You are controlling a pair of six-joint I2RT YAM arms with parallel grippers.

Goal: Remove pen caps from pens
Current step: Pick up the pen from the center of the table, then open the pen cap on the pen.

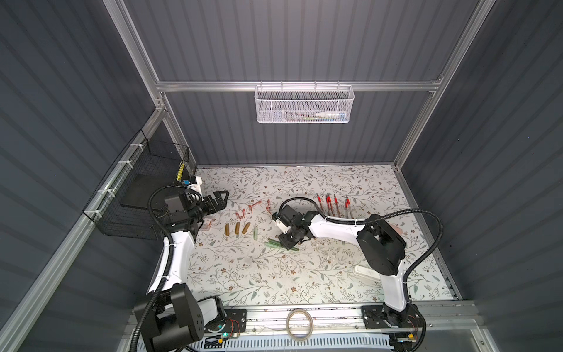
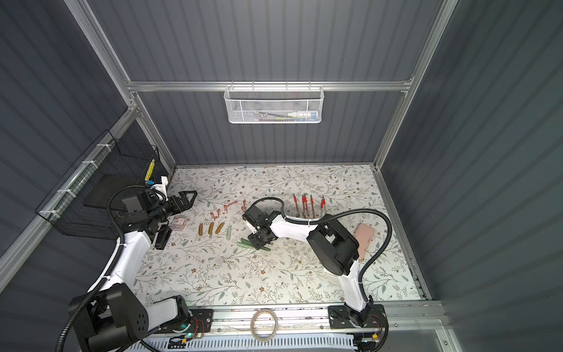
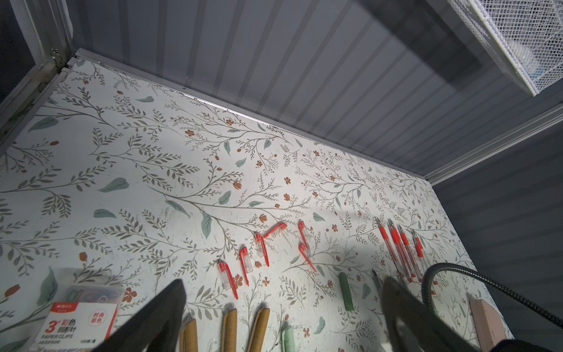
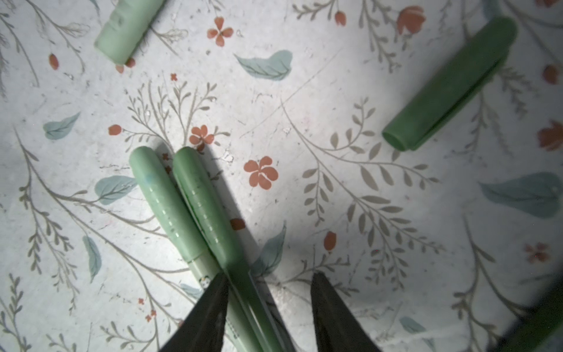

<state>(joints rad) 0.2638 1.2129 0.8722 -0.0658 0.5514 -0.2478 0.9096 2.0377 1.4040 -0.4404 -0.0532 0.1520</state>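
White arms (image 1: pixel 335 227), black joints (image 1: pixel 380 243), ribbed cables (image 1: pixel 422 210)

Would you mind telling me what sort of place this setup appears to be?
Most likely a robot test cell rather than an office: grey ribbed panels in an aluminium frame enclose a floral tabletop, and the left arm and right arm stand on a front rail.

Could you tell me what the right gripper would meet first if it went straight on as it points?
Probably the darker green pen, lying between the open fingers of the right gripper, beside the pale-green pen; the gap above it is unclear.
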